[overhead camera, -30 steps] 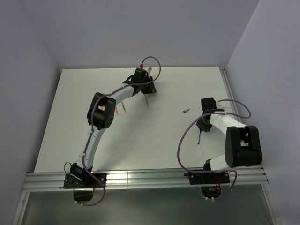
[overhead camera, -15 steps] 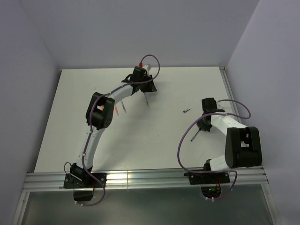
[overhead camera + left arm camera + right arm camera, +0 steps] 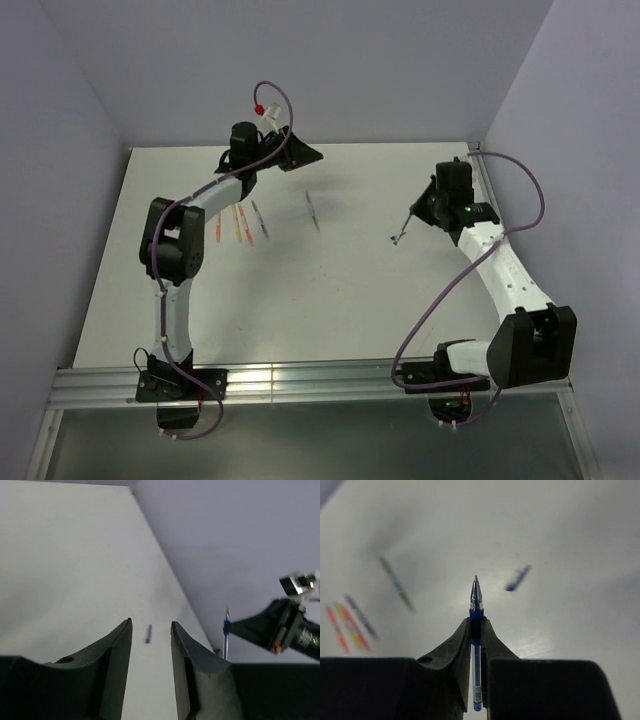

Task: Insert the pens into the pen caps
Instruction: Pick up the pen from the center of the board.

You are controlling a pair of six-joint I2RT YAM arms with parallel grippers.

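Note:
My right gripper (image 3: 476,620) is shut on the blue pen (image 3: 476,596), whose silver tip sticks out past the fingertips. In the top view this gripper (image 3: 419,211) hangs over the back right of the table. A dark blue pen cap (image 3: 517,578) lies on the table beyond and to the right of the tip, apart from it. The left gripper (image 3: 150,623) is open with nothing between its fingers. It is raised near the back wall (image 3: 312,155) and faces the cap (image 3: 148,633) and the held pen (image 3: 226,636). A green pen (image 3: 313,212) and a grey pen (image 3: 258,218) lie loose.
Red, yellow and orange pens (image 3: 229,226) lie side by side at the back left, left of the grey one. The side wall (image 3: 580,120) stands close behind the right gripper. A metal rail (image 3: 300,382) runs along the near table edge.
The right arm has lifted the blue pen off the near right table and carried it to the back right. The left arm has swung up and left, uncovering the pens under it, and its jaws have widened.

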